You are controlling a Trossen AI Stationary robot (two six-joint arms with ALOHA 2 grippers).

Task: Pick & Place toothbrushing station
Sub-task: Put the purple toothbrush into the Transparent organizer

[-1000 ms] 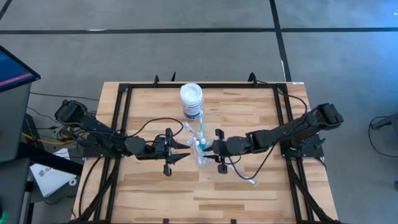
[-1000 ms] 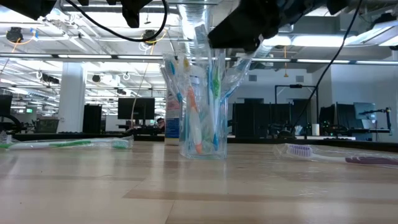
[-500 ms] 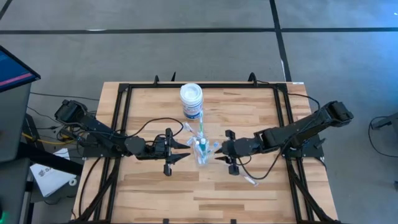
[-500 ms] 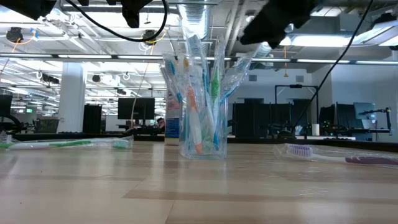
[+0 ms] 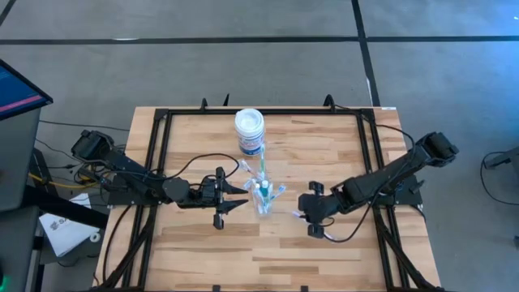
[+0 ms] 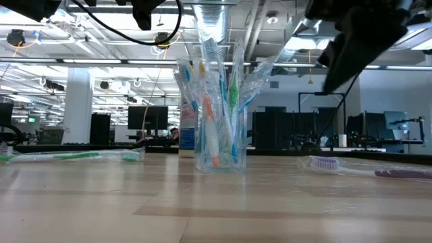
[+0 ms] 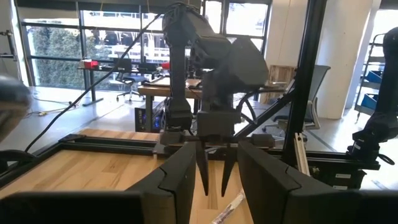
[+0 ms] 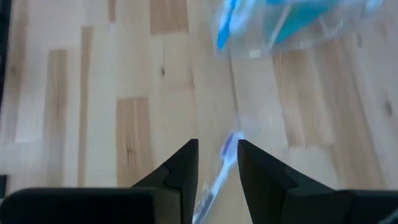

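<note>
The clear plastic cup stands upright on its base mid-table with several blue, green and white toothbrushes in it; it also shows in the low view. My left gripper hangs open and empty just left of the cup, above the table. My right gripper is open and empty, to the right of the cup and nearer the front, pointing down. In the right wrist view a loose toothbrush lies flat on the table under the gap between its fingers.
The white round jar with a blue label stands behind the cup. A wrapped toothbrush lies on the table right of centre, and another lies left of the cup. A black frame rims the wooden table.
My right gripper has drawn away from the cup's rim toward the table's right and near edges, and has ended over the loose toothbrush on the table. The cup and its brushes have stayed upright and in place.
</note>
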